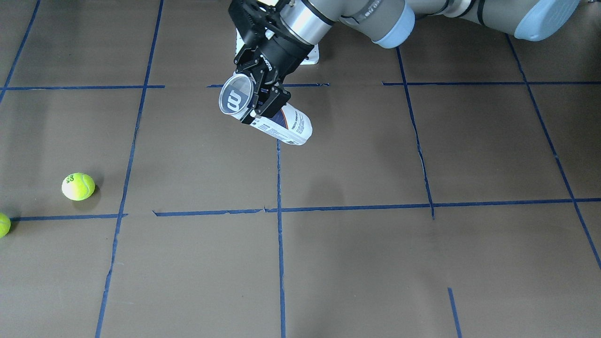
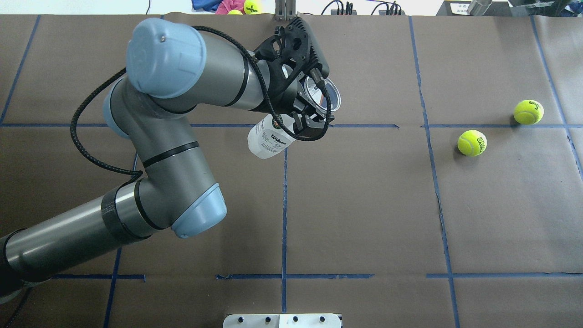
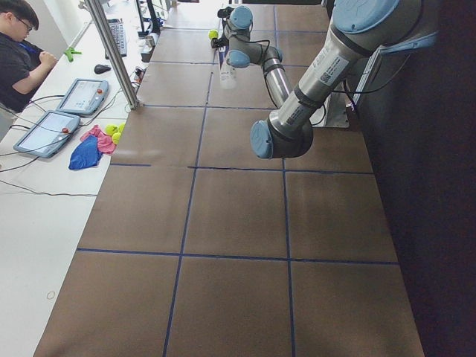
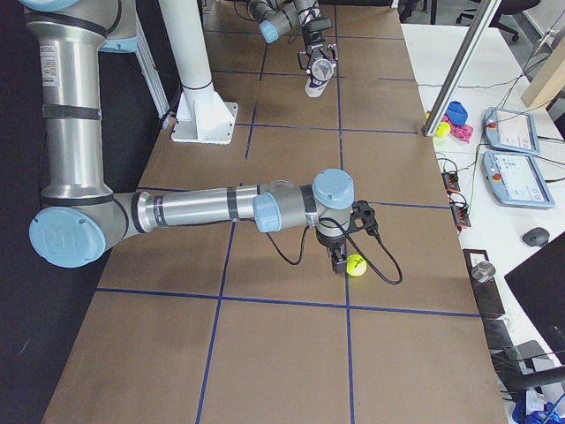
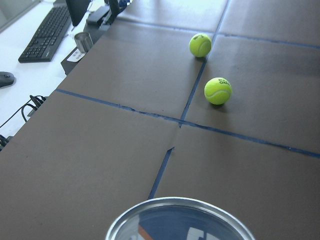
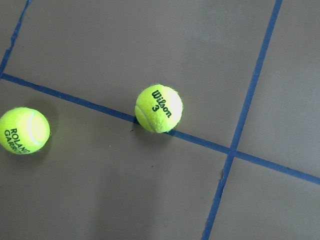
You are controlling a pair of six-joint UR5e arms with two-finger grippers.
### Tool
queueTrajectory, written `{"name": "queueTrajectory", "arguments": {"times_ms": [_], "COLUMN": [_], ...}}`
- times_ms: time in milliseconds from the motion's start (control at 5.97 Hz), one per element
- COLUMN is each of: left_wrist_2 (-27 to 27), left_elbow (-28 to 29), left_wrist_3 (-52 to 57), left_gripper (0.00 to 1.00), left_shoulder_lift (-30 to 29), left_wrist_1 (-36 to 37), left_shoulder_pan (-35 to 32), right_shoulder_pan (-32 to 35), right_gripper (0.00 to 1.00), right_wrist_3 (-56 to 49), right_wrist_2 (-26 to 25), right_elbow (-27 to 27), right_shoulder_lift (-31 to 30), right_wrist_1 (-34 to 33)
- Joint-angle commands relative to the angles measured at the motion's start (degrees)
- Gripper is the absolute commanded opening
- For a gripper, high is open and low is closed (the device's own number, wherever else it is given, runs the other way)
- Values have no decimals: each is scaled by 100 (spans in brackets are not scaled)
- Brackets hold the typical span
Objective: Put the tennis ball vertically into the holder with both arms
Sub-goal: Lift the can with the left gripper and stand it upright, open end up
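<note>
My left gripper (image 1: 257, 107) (image 2: 310, 122) is shut on the holder (image 1: 287, 126) (image 2: 270, 141), a clear can with a white and navy label. It is held tilted above the table's middle, and its metal-rimmed round end (image 5: 180, 220) fills the bottom of the left wrist view. Two yellow tennis balls (image 2: 472, 142) (image 2: 528, 111) lie on the brown table at the robot's right; they also show in the right wrist view (image 6: 159, 108) (image 6: 23, 130), without fingers. My right gripper (image 4: 340, 261) shows only in the exterior right view, beside a ball (image 4: 356, 265); I cannot tell whether it is open or shut.
The white pedestal base (image 2: 282, 320) (image 4: 203, 119) stands at the table's robot edge. An operator (image 3: 22, 52) sits at a white side bench with tablets (image 3: 44, 134), a keyboard and cloths. Blue tape lines grid the table.
</note>
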Motion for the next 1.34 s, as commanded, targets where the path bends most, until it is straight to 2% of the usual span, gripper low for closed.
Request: {"name": "queueTrajectory", "arguments": {"times_ms": [0, 335, 503, 838, 1173], "left_wrist_2": [23, 145, 642, 840, 849], "left_elbow": [172, 1232, 1716, 2412, 2616], "left_wrist_3": [-386, -616, -617, -608, -599], "left_gripper": [82, 83, 83, 83, 83], "left_shoulder_lift": [508, 598, 598, 580, 580], "left_wrist_1": [-1786, -3816, -4713, -5622, -5776], "left_shoulder_pan": [130, 157, 340, 429, 456], "right_shoulder_pan": [0, 0, 0, 0, 0], "right_gripper": [100, 100, 100, 100, 100], "right_wrist_3": [6, 6, 6, 6, 6], "right_wrist_2": [9, 9, 0, 9, 0], "right_elbow": [6, 15, 15, 15, 15], "right_shoulder_lift": [0, 0, 0, 0, 0], "right_wrist_1": [0, 0, 0, 0, 0]}}
